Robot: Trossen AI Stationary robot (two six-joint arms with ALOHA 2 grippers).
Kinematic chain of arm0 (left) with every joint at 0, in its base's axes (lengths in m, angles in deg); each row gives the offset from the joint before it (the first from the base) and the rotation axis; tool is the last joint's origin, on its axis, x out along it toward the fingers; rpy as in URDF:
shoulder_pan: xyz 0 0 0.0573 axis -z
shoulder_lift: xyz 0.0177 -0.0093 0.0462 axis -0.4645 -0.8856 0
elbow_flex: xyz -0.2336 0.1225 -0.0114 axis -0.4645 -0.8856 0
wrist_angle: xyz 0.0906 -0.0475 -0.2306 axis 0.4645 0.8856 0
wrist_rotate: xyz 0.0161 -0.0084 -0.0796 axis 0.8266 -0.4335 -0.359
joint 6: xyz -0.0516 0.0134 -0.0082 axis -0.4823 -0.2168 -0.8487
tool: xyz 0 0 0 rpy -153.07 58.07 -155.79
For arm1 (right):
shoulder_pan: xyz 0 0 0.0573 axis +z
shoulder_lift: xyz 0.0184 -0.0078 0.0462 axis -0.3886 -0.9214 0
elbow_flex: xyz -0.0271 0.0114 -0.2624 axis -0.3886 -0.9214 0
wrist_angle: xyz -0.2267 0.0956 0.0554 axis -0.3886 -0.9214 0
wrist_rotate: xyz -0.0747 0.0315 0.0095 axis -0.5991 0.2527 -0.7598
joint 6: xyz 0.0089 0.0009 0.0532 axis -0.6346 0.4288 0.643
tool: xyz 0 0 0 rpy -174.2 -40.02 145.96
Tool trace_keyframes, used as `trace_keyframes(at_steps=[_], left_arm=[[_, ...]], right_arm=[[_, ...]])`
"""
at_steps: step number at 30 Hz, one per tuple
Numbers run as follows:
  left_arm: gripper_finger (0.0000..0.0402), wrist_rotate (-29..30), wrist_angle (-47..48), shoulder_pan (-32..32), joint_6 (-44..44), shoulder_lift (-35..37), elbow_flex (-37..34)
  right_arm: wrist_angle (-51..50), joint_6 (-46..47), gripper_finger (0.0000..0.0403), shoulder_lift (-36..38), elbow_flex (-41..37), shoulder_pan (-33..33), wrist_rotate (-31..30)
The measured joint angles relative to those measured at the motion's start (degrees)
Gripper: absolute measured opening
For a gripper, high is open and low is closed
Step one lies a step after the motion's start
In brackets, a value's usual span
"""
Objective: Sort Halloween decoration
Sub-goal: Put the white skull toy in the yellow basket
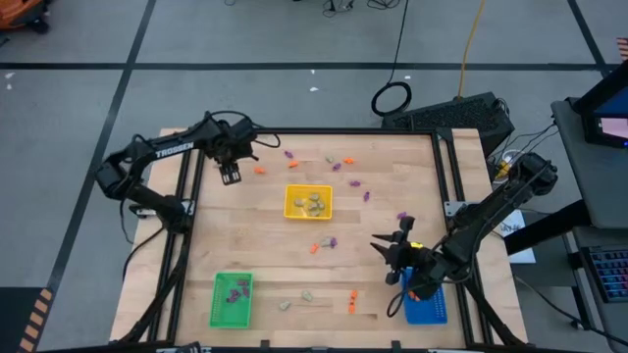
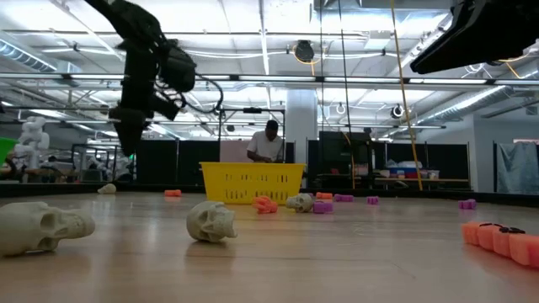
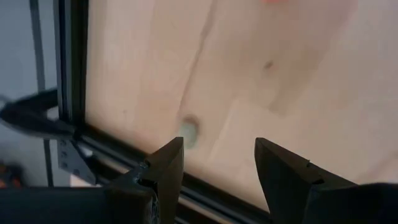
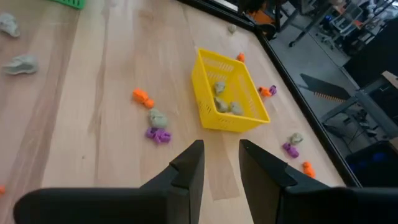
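1. Only readable writing I can spot is "TROSSEN" in white on the left arm (image 1: 162, 152), out toward 10 o'clock of the table (image 1: 392, 211). Nothing legible anywhere else.
2. The left gripper (image 1: 231, 175) hangs over bare wood at about 10 o'clock, fingers spread apart with nothing between them. The wrist view shows tabletop, a pale piece, a bit of orange and the black frame past the tips.
3. Three trays: the green tray (image 1: 232, 299) at 7 o'clock with a few purple bits in it, the yellow tray (image 1: 308, 201) near the middle with roughly four pale pieces, and the blue tray (image 1: 426, 302) at 5 o'clock, mostly hidden under the right arm.
4. The Halloween decoration (image 1: 319, 245) is scattered loose all over the table: about six purple ones toward 12 to 2 o'clock, about six orange ones spread around, and two pale ones at 6 o'clock. Up close in the low view the pale ones are little skulls (image 2: 210, 222).
5. The right gripper (image 1: 394, 250) sits at about 4 o'clock just beside the blue tray, fingers parted with a narrow gap, holding nothing.
6. A person (image 2: 268, 145) stands in the room behind the table.
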Motion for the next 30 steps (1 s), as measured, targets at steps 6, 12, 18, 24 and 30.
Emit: trace_keyframes(at_steps=[6,12,18,24,30], left_arm=[[0.0179,-0.01,-0.68,-3.30,-2.73,-3.42,-1.50],[0.0156,0.22,-2.00,-4.90,-3.41,-5.91,-2.71],[0.0151,3.63,-4.49,-6.35,-3.41,-8.25,-2.92],[0.0173,3.83,-4.66,-7.99,-5.10,-11.94,-2.92],[0.0209,4.69,-5.81,-8.38,-4.91,-14.65,-2.92]], right_arm=[[0.10,-0.88,0.0089,0.02,-0.18,-0.03,1.46],[0.18,0.09,0.0089,0.02,-2.86,-0.17,1.46],[1.43,0.07,0.0089,0.02,-4.07,-0.29,1.42],[3.24,-1.36,0.0089,0.02,-4.09,-0.40,1.42],[3.38,-1.49,0.0089,0.02,-4.09,-0.57,1.42]])
